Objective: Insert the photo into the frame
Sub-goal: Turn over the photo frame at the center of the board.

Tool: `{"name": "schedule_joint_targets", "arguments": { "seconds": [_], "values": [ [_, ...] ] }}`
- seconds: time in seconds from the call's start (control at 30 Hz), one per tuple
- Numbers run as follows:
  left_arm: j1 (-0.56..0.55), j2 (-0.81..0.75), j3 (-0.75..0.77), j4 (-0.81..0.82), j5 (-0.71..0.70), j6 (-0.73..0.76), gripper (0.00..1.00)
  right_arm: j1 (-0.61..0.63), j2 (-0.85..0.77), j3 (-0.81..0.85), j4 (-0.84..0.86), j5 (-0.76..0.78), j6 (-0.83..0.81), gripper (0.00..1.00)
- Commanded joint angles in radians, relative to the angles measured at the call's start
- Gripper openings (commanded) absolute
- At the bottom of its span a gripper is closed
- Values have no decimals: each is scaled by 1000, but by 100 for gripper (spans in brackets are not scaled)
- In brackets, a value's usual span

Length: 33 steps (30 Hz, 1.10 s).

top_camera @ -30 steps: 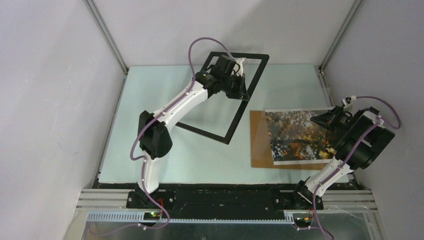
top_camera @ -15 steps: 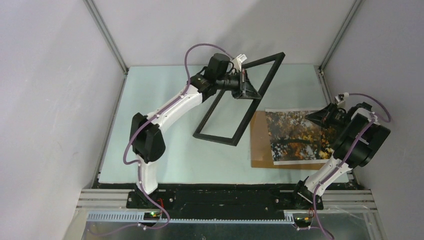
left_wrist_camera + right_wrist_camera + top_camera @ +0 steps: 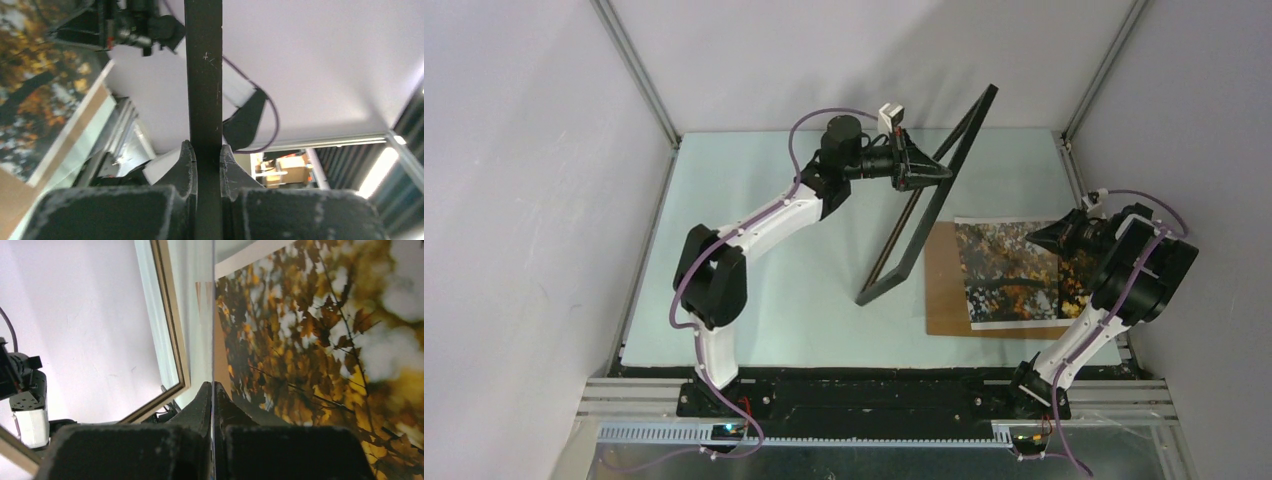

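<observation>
Left jaws clamp the frame [image 3: 202, 75], tipped on edge above the bench [image 3: 754, 250]. The photo [image 3: 1009, 270] lies on a brown board [image 3: 942, 290] at three o'clock, right jaws closed, seemingly pinching a clear sheet above it. Nothing inserted yet.

R arm [image 3: 1139, 275] hides photo [image 3: 1009, 270] R edge, frame [image 3: 203, 75] cropped in wrist view

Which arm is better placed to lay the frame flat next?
Left: the left gripper clamps the frame, tilted steeply beside the photo; the right gripper is pinching a clear sheet's edge.
</observation>
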Motion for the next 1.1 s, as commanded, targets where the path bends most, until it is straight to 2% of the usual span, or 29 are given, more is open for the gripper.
{"name": "schedule_joint_targets", "arguments": {
  "seconds": [0.0,0.13,0.37,0.73,1.07],
  "values": [
    [4,-94,-45,404,-7,-290,0,13,36,14,17,44,10,0],
    [11,-109,-123,527,-33,-388,0,32,51,14,30,83,19,0],
    [72,-151,-235,571,-64,-395,0,71,50,14,51,114,37,0],
    [143,-174,-360,574,-62,-355,0,87,53,14,56,133,41,0],
    [225,-230,-451,495,-14,-232,0,87,57,14,49,135,34,0]
  ]
}}
